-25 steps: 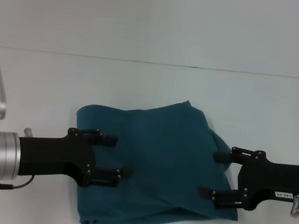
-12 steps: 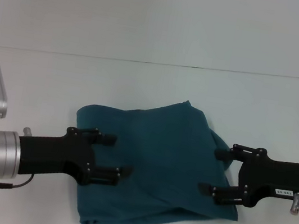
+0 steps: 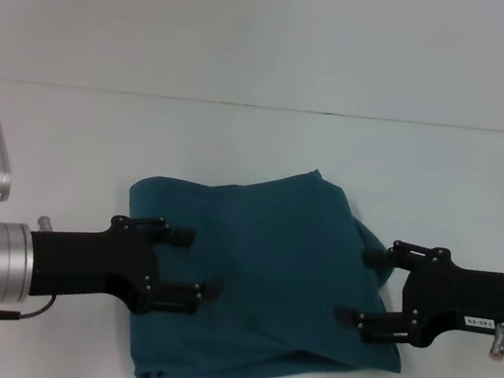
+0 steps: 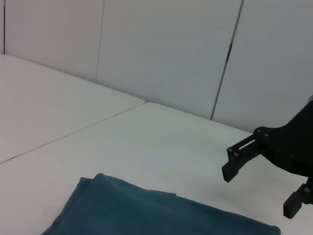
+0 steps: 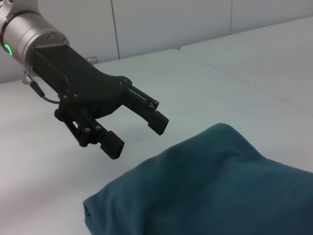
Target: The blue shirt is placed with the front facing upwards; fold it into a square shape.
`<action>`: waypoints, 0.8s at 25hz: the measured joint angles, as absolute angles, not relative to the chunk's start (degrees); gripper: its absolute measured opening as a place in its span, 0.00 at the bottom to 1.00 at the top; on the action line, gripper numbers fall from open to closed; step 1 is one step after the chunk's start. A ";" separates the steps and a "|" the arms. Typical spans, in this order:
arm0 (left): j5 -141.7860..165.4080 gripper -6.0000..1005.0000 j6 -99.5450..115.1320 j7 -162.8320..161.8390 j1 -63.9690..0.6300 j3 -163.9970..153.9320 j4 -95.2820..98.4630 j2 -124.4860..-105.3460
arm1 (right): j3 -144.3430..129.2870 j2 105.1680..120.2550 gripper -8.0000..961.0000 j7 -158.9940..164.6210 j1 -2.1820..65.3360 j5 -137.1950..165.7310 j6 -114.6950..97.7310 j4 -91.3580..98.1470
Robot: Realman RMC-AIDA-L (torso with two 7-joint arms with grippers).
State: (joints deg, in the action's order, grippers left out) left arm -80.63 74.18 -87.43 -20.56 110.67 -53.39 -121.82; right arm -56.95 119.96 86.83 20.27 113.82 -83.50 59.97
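Above the folded blue shirt (image 3: 260,286), both open tools, barely shifted.

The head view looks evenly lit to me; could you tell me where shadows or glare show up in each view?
Head view: soft light, faint shadow under the blue shirt, no glare. Left wrist view: right end effector dark against the pale wall. Right wrist view: left end effector sharp, a green light glowing.

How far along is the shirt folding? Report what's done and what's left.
Done: the blue shirt lies folded into a compact, roughly square bundle, print hidden. In hand: nothing; the left gripper and the right gripper are open, one at each side of it. Left: perhaps straightening uneven edges.
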 joint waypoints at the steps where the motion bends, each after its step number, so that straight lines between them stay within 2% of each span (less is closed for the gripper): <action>1: -80.63 0.84 74.18 -87.43 -20.53 110.68 -53.37 -121.82 | -56.95 119.96 0.98 86.87 20.28 113.82 -83.49 59.99; 20: -80.68 0.84 74.47 -87.46 -20.41 110.65 -53.17 -121.82 | -56.95 119.96 0.98 87.36 20.22 113.81 -82.79 59.92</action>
